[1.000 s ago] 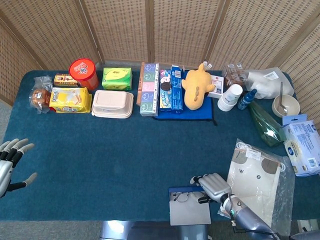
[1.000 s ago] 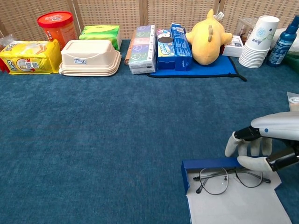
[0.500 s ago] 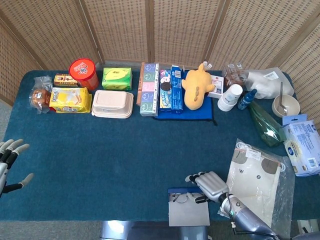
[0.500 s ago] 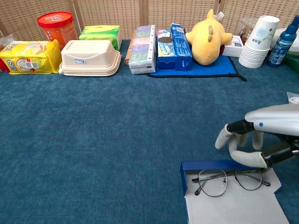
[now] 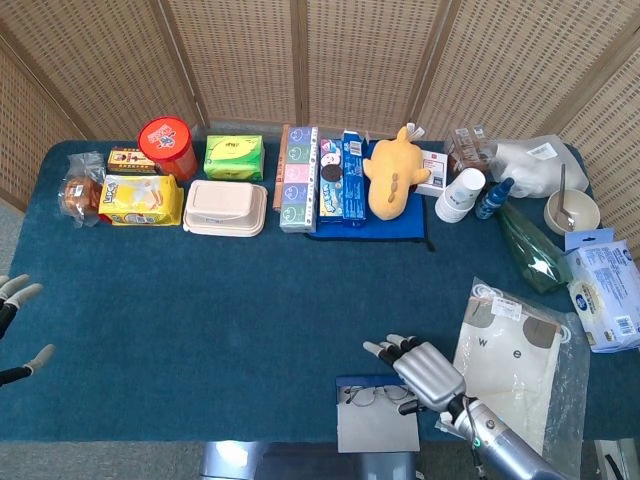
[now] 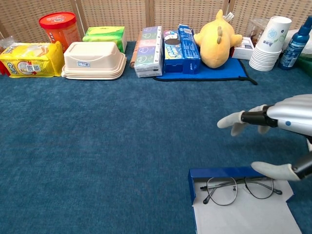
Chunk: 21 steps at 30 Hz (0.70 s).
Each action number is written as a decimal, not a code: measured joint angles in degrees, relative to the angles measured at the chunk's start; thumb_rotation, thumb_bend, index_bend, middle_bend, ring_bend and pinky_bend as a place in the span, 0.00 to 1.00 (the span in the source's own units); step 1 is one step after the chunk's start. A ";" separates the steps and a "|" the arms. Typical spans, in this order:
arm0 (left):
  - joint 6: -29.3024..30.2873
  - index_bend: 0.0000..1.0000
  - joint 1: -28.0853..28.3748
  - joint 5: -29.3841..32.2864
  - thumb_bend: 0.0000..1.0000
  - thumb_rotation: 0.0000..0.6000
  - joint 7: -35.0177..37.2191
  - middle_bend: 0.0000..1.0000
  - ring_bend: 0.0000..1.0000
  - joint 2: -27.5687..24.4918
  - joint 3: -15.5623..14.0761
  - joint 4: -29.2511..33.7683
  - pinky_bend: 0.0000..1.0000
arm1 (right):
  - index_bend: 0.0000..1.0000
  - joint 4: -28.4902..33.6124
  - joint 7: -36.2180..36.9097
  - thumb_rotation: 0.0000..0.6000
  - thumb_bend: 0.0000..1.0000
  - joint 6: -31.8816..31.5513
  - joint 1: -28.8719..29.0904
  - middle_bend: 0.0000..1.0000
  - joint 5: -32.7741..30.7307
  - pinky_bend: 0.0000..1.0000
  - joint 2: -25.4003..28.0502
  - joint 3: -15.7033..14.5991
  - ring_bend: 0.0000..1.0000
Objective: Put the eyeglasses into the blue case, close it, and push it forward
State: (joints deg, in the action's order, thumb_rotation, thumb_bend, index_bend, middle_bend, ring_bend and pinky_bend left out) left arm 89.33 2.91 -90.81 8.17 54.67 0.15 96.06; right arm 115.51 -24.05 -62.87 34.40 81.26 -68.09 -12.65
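The eyeglasses [image 6: 238, 187] lay inside the open blue case [image 6: 217, 173] at the table's near edge; your right hand [image 6: 273, 134] hovered above it, fingers spread, holding nothing — you needed to catch the pale lid and fold it squarely; the left hand [image 5: 15, 330] waited open by the table's left edge.

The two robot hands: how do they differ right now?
The right hand hangs open above the glasses lying in the blue case; the left hand sits at the table's left edge, mostly out of view. Both are open and hold nothing.
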 measured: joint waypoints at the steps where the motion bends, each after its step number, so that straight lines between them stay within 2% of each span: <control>1: 0.16 0.14 -0.10 0.01 0.21 0.90 0.30 0.12 0.07 -0.05 0.02 -0.09 0.06 | 0.06 -0.58 0.31 0.36 0.37 -0.58 -0.65 0.19 1.49 0.27 -0.04 -0.33 0.12; 6: 1.34 0.13 -0.68 0.02 0.21 0.91 1.19 0.12 0.06 -0.42 0.20 -0.48 0.06 | 0.03 -4.13 1.47 0.41 0.33 -4.12 -4.43 0.16 9.16 0.24 -0.81 -2.20 0.08; 16: 4.43 0.11 -2.06 -0.44 0.21 0.91 3.29 0.12 0.06 -0.69 0.64 -1.72 0.06 | 0.00 -14.43 3.72 0.64 0.30 -12.29 -11.38 0.10 20.28 0.21 -4.04 -4.24 0.02; 21: 5.69 0.10 -2.69 -0.29 0.21 0.91 4.80 0.11 0.06 -0.49 0.99 -2.52 0.06 | 0.00 -19.51 4.71 0.67 0.29 -16.48 -14.86 0.09 24.78 0.19 -5.29 -4.83 0.01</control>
State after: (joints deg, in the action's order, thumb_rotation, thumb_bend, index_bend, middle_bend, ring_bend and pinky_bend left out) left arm 95.01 0.22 -91.10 12.97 54.18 1.14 93.55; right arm 96.00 -19.34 -79.35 19.54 106.04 -73.38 -17.48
